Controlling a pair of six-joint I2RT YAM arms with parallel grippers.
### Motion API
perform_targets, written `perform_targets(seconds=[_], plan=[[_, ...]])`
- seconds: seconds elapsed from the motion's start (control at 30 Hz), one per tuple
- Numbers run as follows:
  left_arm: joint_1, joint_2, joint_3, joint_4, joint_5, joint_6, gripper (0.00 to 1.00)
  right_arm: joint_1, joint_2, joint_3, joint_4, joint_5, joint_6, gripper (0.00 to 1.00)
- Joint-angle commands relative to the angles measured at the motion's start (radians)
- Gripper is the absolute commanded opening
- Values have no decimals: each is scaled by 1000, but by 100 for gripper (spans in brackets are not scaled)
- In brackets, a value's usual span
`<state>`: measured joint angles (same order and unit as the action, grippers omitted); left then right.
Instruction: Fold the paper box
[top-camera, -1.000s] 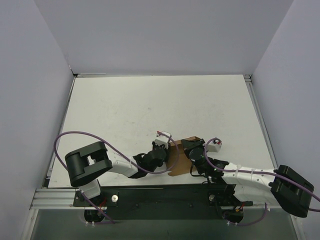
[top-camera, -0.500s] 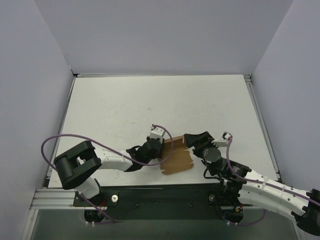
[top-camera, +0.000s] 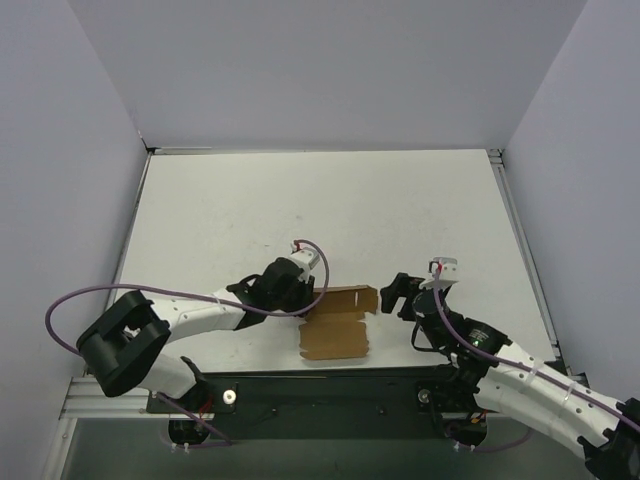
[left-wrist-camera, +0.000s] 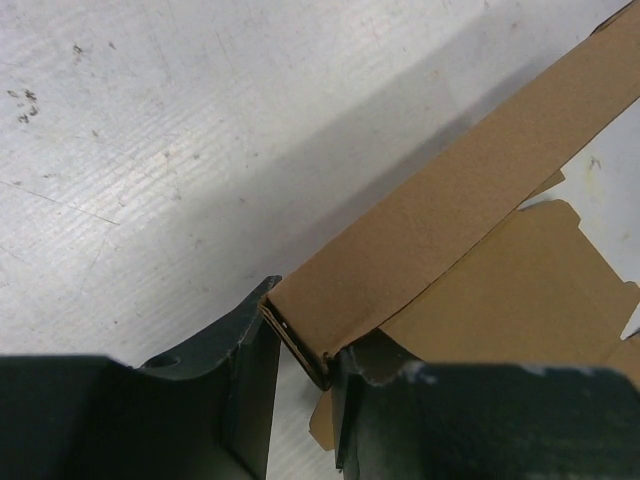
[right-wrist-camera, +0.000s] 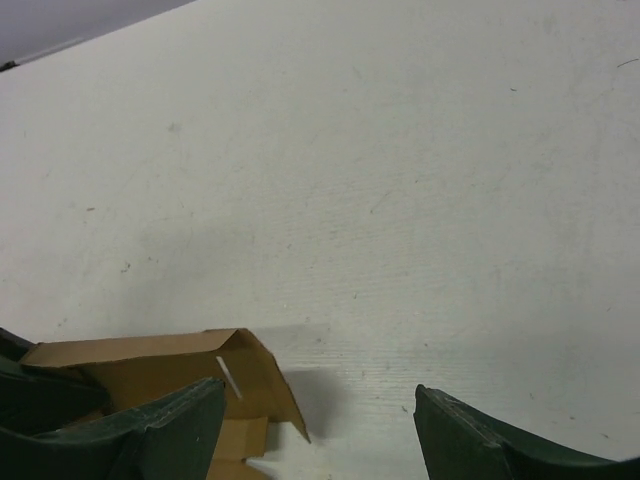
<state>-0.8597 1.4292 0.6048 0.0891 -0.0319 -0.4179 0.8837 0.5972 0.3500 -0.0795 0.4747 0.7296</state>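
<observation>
left fingers (left-wrist-camera: 245, 400): closed on the end of a raised cardboard panel, one finger on each side, with the edge pinched in the gap
left gripper (top-camera: 303, 299): gripping the paper box (top-camera: 335, 335) at its 10 o'clock corner, arm coming in from 8 o'clock
right fingers (right-wrist-camera: 170, 435): spread wide with only table surface between them; the left one sits in front of a box flap, contact cannot tell
right gripper (top-camera: 392, 292): open, holding nothing, just beside the right end of the raised panel at the box's 2 o'clock
box shape: part-folded; one long panel is tilted up along the 12 o'clock edge, the rest of the sheet with its tabs lies flat toward 6 o'clock
box position: at 6 o'clock on the table (top-camera: 300, 200), about mid-width, between the two arms
edges: the box's 6 o'clock edge sits close to the table's near edge, just above the black base plate (top-camera: 330, 395)
open room: wide surface from 9 through 12 to 3 o'clock of the box; tight at 6 o'clock
surface: white, lightly scuffed, a few small dark marks in the left wrist view
room: pale walls (top-camera: 320, 70) close the table in at 9, 12 and 3 o'clock
cables: a purple cable (top-camera: 60, 310) loops off the left arm, and another runs along the right arm
</observation>
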Motion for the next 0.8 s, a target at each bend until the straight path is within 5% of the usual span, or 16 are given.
perform_targets(seconds=[0.0,0.37,0.57,0.77], plan=[[11,-74,10,-80,138,65,0,-61,61,-6,50,-168,-157,77],[67,-139,-39,-58,208,48,0,-68,191,-98,339,-418,-142,70],[68,-173,-66,-3,288,70,0,-68,214,-143,446,-446,-133,52],[73,-191,-94,32,302,67,0,-68,260,-148,474,-450,-121,16]])
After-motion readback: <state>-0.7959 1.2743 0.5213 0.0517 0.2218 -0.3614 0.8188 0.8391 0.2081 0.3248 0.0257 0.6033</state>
